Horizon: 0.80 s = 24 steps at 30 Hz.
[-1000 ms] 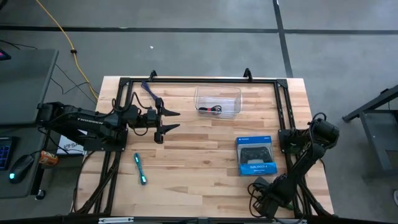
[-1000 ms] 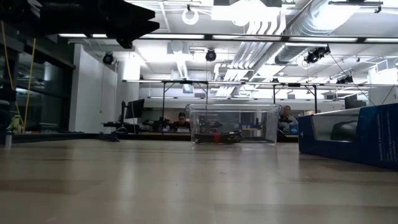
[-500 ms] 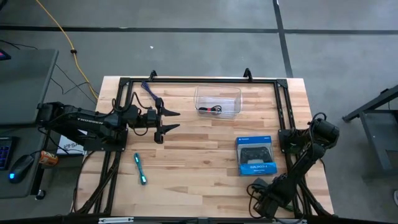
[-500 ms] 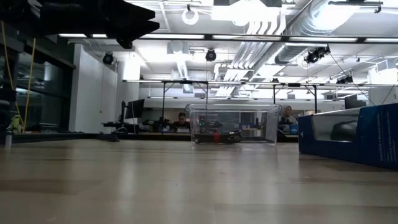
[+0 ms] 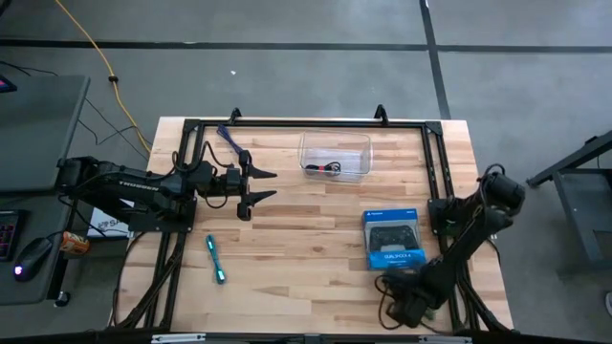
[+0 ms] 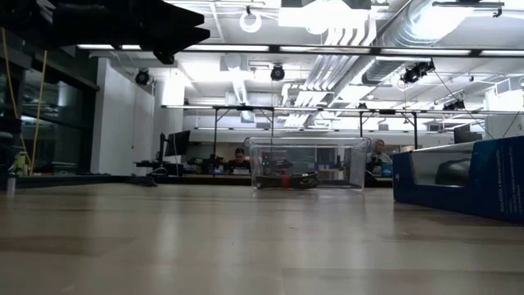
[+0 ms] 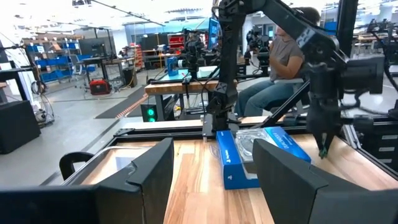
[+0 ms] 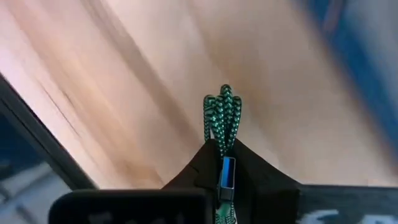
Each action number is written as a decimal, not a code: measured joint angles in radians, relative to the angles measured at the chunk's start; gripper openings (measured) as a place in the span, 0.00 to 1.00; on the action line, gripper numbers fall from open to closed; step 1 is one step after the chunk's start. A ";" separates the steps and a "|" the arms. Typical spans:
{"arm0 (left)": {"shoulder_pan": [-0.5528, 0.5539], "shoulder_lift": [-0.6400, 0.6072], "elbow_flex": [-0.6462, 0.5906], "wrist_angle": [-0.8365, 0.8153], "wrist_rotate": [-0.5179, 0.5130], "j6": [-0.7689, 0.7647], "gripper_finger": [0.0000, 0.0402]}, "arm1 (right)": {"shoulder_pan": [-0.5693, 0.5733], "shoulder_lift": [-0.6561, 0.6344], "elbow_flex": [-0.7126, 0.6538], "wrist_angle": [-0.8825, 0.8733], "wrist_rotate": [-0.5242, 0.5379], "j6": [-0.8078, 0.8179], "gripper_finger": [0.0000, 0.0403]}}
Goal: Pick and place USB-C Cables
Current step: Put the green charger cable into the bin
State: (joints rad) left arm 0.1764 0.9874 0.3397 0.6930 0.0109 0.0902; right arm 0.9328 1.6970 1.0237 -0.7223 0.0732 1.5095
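The left arm (image 5: pixel 134 186) carries pale lettering too small to read, and the blue box (image 5: pixel 393 238) at four o'clock likewise.

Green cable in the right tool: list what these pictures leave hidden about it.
- High view: only a bit of the green cable is visible; the right tool is a dark tangle at the table's near edge.
- Right wrist view: the green cable shows only its braided loop and a blue plug; the shut fingers cover the rest.
- Low view: neither appears.
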 joint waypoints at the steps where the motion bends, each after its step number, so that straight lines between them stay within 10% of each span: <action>1: 0.000 0.000 0.000 0.000 0.000 0.000 0.50 | -0.016 -0.013 0.000 -0.003 0.050 -0.048 0.02; 15: 0.000 0.000 0.000 0.000 0.000 0.011 0.50 | -0.481 -0.095 0.002 0.717 0.520 -1.396 0.01; 24: 0.000 0.000 0.000 0.005 0.000 0.018 0.50 | -0.820 -0.185 0.002 0.974 0.627 -1.761 0.00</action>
State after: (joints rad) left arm 0.1764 0.9878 0.3397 0.6975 0.0109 0.1085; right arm 0.1132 1.5122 1.0252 0.2515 0.7006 -0.2513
